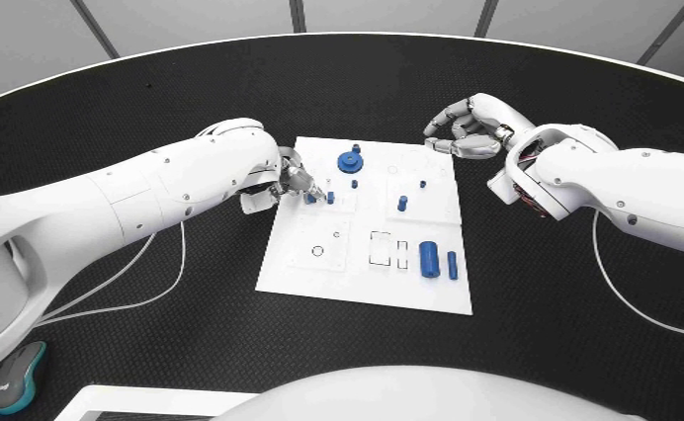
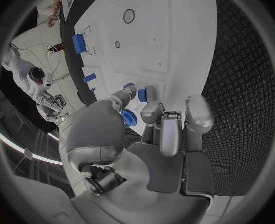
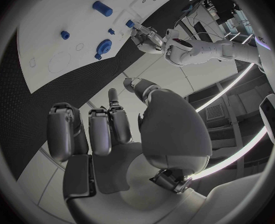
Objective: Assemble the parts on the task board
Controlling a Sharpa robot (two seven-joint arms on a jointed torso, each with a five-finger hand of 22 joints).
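The white task board lies mid-table. My left hand is at its left edge and hovers at a small blue peg, thumb and finger still apart, low over the board, beside another short peg. A blue gear on a post stands just behind it. A thick blue cylinder and a thin blue rod lie near the board's right edge. Small pegs stand mid-board. My right hand hovers off the board's far right corner, fingers curled in on nothing.
A white cable trails over the black table under my left arm. A teal object lies at the near left edge, and a white tray edge lies at the front. Outlined slots mark the board's near half.
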